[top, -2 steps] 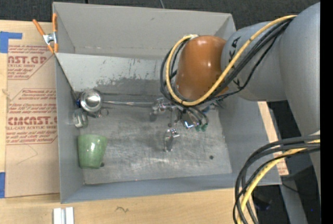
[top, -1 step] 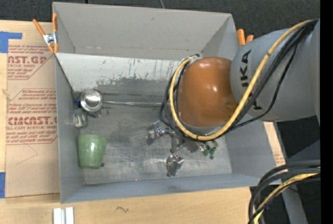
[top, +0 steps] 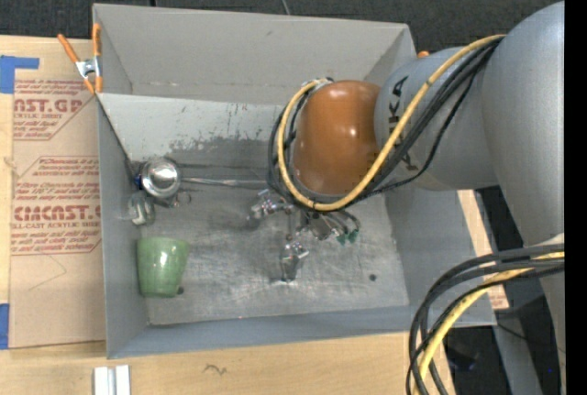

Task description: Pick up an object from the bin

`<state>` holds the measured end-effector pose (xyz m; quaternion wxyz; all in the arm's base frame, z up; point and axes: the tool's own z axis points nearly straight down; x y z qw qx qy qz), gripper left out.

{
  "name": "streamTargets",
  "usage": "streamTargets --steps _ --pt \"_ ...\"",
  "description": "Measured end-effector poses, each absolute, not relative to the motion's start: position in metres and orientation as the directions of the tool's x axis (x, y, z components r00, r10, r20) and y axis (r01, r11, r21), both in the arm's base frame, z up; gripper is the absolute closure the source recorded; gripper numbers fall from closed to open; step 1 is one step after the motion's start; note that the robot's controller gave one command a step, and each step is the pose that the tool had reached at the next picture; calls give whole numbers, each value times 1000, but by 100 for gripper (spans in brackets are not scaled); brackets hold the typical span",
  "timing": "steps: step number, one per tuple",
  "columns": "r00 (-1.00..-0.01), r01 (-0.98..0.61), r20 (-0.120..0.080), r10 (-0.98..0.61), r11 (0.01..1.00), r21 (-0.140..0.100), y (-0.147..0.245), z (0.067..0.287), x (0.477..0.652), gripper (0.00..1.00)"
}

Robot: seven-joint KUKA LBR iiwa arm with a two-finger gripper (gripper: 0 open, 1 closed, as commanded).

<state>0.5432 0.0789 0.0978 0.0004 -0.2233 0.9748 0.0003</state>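
Gripper [top: 293, 257] hangs low over the bare grey floor of the bin [top: 248, 54], a little right of its middle, under the arm's orange cover [top: 335, 146]; whether it is open or closed I cannot tell, and nothing shows in its grasp. Nearest to it is a shiny metal scoop [top: 161, 176], its round bowl at the left wall and its thin handle running right towards the gripper. Just below the bowl lies a small metal piece [top: 139, 212]. A pale green cup [top: 162, 267] sits in the near left corner, well apart from the gripper
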Motion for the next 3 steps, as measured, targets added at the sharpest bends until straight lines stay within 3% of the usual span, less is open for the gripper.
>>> streamTargets --steps 1,2,3 --pt "-858 -514 -3 -514 858 1 103 75 561 0" --pt "-596 -803 -1 -803 596 0 81 125 506 0" --pt "-486 -874 -4 -874 486 1 115 101 542 0"
